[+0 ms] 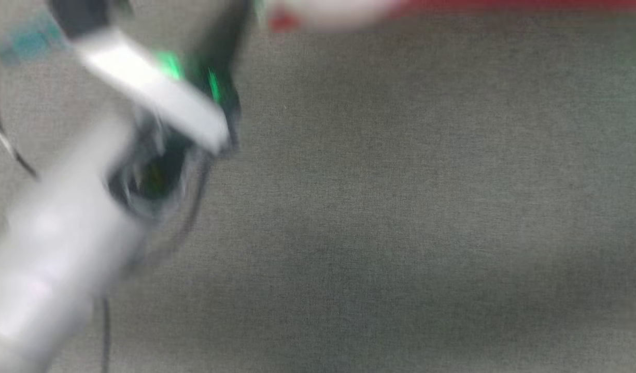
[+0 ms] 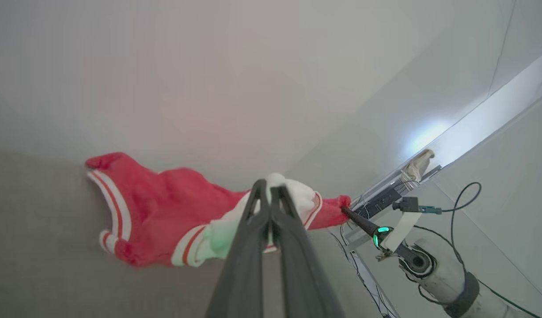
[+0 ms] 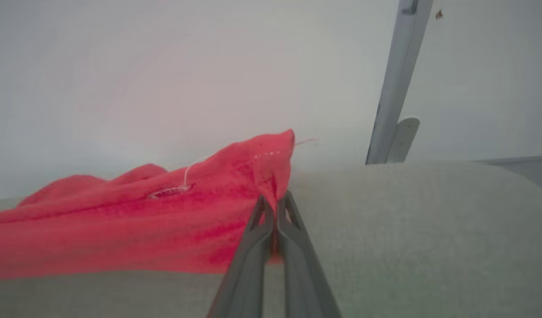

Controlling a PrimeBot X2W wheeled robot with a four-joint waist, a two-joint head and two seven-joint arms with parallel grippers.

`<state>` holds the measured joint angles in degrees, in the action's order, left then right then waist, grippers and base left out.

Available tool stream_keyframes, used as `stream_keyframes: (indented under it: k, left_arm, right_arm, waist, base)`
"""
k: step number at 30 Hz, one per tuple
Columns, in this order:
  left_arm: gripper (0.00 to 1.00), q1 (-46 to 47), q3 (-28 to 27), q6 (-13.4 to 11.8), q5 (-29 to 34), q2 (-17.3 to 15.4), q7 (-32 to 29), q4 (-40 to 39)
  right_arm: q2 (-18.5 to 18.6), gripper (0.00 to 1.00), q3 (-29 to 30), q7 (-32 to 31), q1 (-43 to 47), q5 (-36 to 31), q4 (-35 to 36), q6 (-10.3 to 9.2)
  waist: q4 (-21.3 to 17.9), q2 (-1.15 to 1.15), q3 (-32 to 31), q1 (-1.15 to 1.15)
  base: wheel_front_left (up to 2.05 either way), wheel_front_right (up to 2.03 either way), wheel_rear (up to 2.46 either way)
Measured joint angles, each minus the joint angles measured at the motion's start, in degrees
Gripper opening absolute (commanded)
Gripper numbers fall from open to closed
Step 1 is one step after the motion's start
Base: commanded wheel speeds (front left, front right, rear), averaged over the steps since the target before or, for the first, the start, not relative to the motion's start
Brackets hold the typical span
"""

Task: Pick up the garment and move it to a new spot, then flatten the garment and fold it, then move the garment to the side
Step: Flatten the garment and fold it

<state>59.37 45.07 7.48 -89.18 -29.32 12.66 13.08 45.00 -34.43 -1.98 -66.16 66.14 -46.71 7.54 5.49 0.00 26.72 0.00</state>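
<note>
Sprawling rumpled — red garment (image 2: 164, 207), white sleeve, white-and-red striped trim.

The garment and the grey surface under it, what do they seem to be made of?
The garment: soft knit cloth, probably synthetic, matte; it wrinkles and drapes, with a loose thread at its edge. The grey surface: woven fabric covering, matte, with a fine visible weave.

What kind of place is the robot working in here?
Probably an indoor robot test room or lab: a work surface covered in grey fabric, plain white walls, loose cables. The left claw and right claw pinch the red jersey there.
</note>
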Motion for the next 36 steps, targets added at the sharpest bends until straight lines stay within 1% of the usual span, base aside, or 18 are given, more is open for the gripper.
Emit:
stream_keyframes:
  k: [3, 6, 8, 13, 16, 21, 22, 23, 26, 28, 31, 32, 36]
  left_arm:
    - [0.00, -8.8, 1.4, -0.1, -0.2, -1.7, 0.9, -5.8]
    - [0.00, -15.7, 3.2, -0.1, 0.7, -4.3, 1.4, -10.1]
    - [0.00, -20.5, 3.9, -0.1, 1.1, -5.2, 1.8, -13.1]
    - [0.00, -31.2, 5.5, -0.1, 4.3, -8.6, 2.2, -19.0]
    - [0.00, -37.7, 4.4, -0.1, 5.8, -9.8, 2.3, -21.5]
    - [0.00, -48.0, 0.2, -0.1, 8.5, -10.4, 2.3, -27.2]
    - [0.00, -51.2, -0.3, -0.1, 9.9, -11.0, 2.3, -29.6]
    - [0.00, -52.3, -0.7, -0.1, 10.8, -11.4, 2.3, -30.5]
    - [0.00, -53.2, -1.0, -0.1, 12.1, -12.3, 2.3, -32.1]
    - [0.00, -51.4, -0.9, -0.1, 12.2, -12.6, 2.2, -32.4]
    - [0.00, -45.4, -2.2, -0.1, 12.4, -12.2, 1.5, -31.1]
    - [0.00, -45.4, -2.2, -0.1, 12.4, -12.2, 1.5, -31.1]
    - [0.00, -36.3, -3.8, -0.1, 10.6, -10.6, -0.1, -26.7]
  right_arm:
    - [2.2, 0.00, -0.9, 0.0, 8.4, 3.5, 4.8, -0.01]
    - [4.8, 0.00, -0.8, 0.2, 16.1, 7.6, 9.8, -0.01]
    - [6.5, 0.00, -0.6, 0.5, 21.3, 10.1, 13.0, -0.01]
    - [10.3, 0.00, -0.4, 2.2, 34.5, 14.7, 20.8, -0.01]
    - [11.9, 0.00, -0.1, 3.6, 41.4, 17.3, 24.7, -0.01]
    - [15.1, 0.00, 1.2, 6.7, 51.9, 21.8, 30.5, -0.01]
    - [16.2, 0.00, 1.6, 8.3, 55.4, 23.0, 32.9, -0.01]
    - [16.7, 0.00, 1.9, 9.1, 56.8, 23.5, 33.8, 0.00]
    - [18.3, 0.00, 3.1, 11.1, 59.1, 24.7, 35.8, -0.01]
    - [19.0, 0.00, 3.7, 11.6, 59.0, 24.9, 36.7, -0.01]
    - [19.3, 0.00, 4.5, 11.5, 56.9, 24.3, 37.2, -0.01]
    - [19.3, 0.00, 4.5, 11.5, 56.9, 24.3, 37.2, -0.01]
    - [18.4, 0.00, 5.4, 9.8, 50.0, 22.8, 36.0, -0.01]
  waist:
    - [0.0, 0.00, -0.8, 0.00]
    - [-0.2, 0.00, -1.6, 0.00]
    - [-0.4, 0.00, -2.3, 0.00]
    - [-0.9, 0.00, -4.0, 0.00]
    - [-1.4, 0.00, -4.8, 0.00]
    - [-2.2, 0.00, -5.1, 0.00]
    - [-2.4, 0.00, -5.2, 0.00]
    - [-2.5, 0.00, -5.3, 0.00]
    - [-2.9, 0.00, -5.4, 0.00]
    - [-3.1, 0.00, -5.3, 0.00]
    - [-3.3, 0.00, -5.1, 0.00]
    - [-3.3, 0.00, -5.1, 0.00]
    - [-3.8, 0.00, -4.7, 0.00]
  base:
    - [0.00, 0.00, 0.00]
    - [0.00, 0.00, 0.00]
    - [0.00, 0.00, 0.00]
    - [0.00, 0.00, 0.00]
    - [0.00, 0.00, 0.00]
    - [0.00, 0.00, 0.00]
    - [0.00, 0.00, 0.00]
    - [0.00, 0.00, 0.00]
    - [0.00, 0.00, 0.00]
    - [0.00, 0.00, 0.00]
    - [0.00, 0.00, 0.00]
    - [0.00, 0.00, 0.00]
    - [0.00, 0.00, 0.00]
